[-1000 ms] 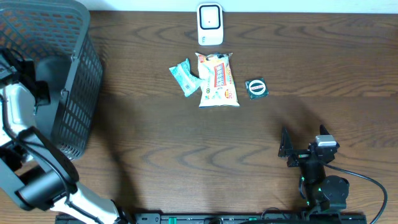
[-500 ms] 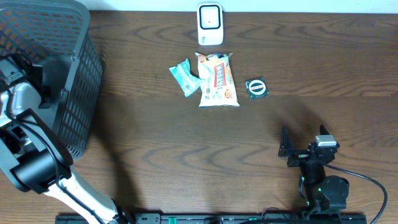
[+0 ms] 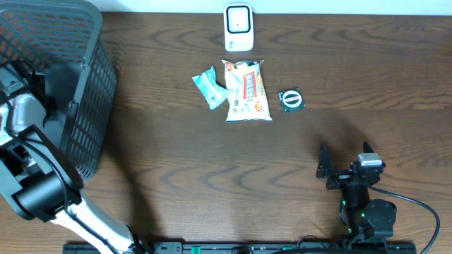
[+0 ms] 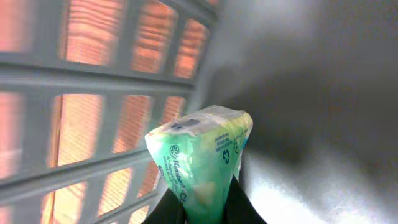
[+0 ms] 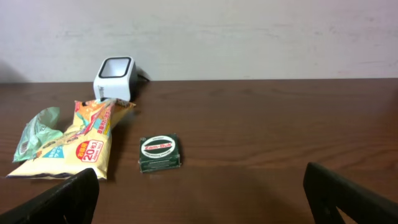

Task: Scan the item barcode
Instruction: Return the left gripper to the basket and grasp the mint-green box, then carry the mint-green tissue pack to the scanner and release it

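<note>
- Green and crinkly, a soft packet (image 4: 199,155) with printed text stands upright between the fingers of the left gripper (image 4: 200,208), which is clamped on its lower end.
- That grip sits inside the grey basket (image 3: 88,77) at the far left of the table (image 3: 212,176). The basket's slatted wall fills the left of the wrist view, just beside the packet.
- The left arm (image 3: 32,183) reaches from the near left edge up into the basket.
- The white scanner (image 3: 239,27) stands at the far edge, near the middle, well apart from the basket.
- Just in front of the scanner lie three things in a row: a pale green wrapper (image 3: 209,87) on the left, a yellow and white snack bag (image 3: 246,90) touching it in the middle, and a small dark green tin (image 3: 291,99) on the right, slightly apart from the bag.
- The right gripper (image 3: 345,156) rests at the near right, its fingers spread wide apart with nothing between them, pointing towards the row of things.
</note>
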`<action>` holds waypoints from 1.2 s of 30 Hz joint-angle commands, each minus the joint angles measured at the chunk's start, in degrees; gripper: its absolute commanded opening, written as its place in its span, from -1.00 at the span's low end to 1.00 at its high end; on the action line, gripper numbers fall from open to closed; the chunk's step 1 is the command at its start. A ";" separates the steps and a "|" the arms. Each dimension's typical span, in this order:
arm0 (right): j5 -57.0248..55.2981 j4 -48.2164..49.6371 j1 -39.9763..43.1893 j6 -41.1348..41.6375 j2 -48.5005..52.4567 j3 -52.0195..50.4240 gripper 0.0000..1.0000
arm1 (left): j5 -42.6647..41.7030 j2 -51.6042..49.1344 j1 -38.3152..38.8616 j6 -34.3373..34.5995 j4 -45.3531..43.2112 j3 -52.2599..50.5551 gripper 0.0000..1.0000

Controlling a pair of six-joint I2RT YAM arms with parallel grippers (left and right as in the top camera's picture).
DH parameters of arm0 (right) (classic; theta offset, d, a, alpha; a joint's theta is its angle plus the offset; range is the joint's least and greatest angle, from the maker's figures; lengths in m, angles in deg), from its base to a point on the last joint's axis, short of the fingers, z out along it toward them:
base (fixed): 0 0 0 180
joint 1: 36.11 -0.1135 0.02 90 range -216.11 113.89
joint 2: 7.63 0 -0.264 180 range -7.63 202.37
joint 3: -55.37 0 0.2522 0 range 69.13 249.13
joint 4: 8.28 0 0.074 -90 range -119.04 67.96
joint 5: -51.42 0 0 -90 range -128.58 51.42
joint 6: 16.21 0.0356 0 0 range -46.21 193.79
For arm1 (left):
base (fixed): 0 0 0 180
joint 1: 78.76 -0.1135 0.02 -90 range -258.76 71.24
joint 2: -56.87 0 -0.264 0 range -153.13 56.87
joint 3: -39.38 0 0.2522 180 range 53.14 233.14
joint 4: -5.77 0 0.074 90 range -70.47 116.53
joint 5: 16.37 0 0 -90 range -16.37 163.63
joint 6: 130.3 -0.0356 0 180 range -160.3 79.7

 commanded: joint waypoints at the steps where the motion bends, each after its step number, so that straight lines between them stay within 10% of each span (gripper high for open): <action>1: 0.00 -0.17 -0.26 -0.44 -0.35 -0.11 0.98 | -2.78 9.46 1.22 10.43 -1.64 0.44 -0.86; 8: 0.00 -0.17 -0.26 -0.44 -0.35 -0.11 0.98 | -25.88 26.58 4.61 25.40 -10.71 0.44 -0.85; 16: 0.00 -0.17 -0.26 -0.44 -0.35 -0.11 0.98 | -30.36 36.44 15.78 60.89 -15.82 0.44 -0.85; 36: 0.00 -0.17 -0.26 -0.44 -0.35 -0.11 0.99 | -25.97 6.51 62.51 61.09 -24.24 0.42 -0.78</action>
